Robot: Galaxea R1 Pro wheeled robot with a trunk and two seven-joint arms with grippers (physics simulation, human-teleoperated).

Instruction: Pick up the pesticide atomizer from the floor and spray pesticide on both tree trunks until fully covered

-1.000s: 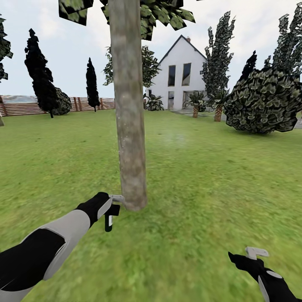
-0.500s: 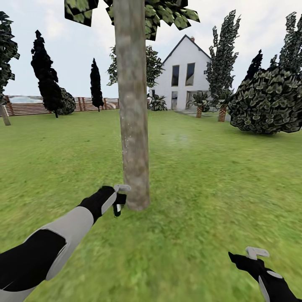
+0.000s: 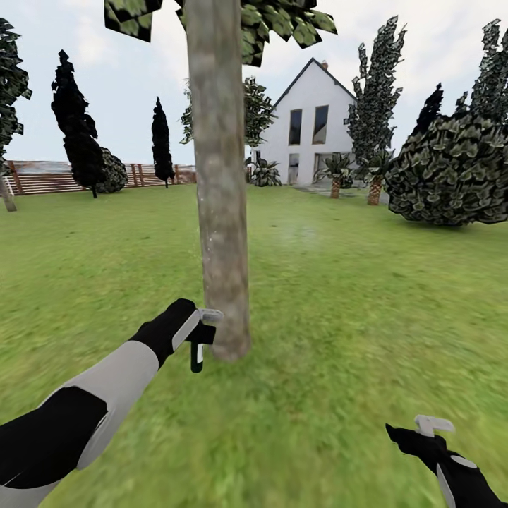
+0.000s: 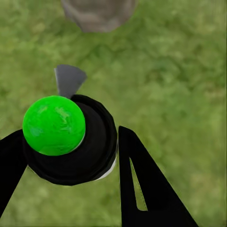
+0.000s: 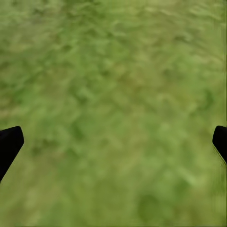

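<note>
Beige-grey, blotched bark fills the middle of our head view: the tree trunk (image 3: 221, 176) rises straight from the grass (image 3: 339, 296) of the garden, with the white house (image 3: 307, 127) and the slatted wooden fence (image 3: 49, 178) far behind. We are in the spraying step. Our left tool (image 3: 200, 339) has closed on the pesticide atomizer (image 3: 199, 347), and the black bottle hangs down from the grip, with the tool's own light grey piece at the top just beside the foot of the trunk. In the left wrist view the two black fingers (image 4: 142, 189) flank the atomizer (image 4: 71, 142), which is seen end-on with a bright green round part towards the camera and the grey trigger part poking out beyond it; the trunk's base (image 4: 97, 14) lies close ahead.

Our right tool (image 3: 430, 432) hangs low, well apart from the trunk, over bare grass. Its dark fingertips sit at the far edges of the right wrist view, so we read it as spread wide with nothing between them.

We judge the low part of this trunk to be the present target. We cannot see any spray film on the bark, so coverage is hard to gauge. Next we should keep the nozzle facing the bark and work up the column and round its sides, then move to the second tree.
</note>
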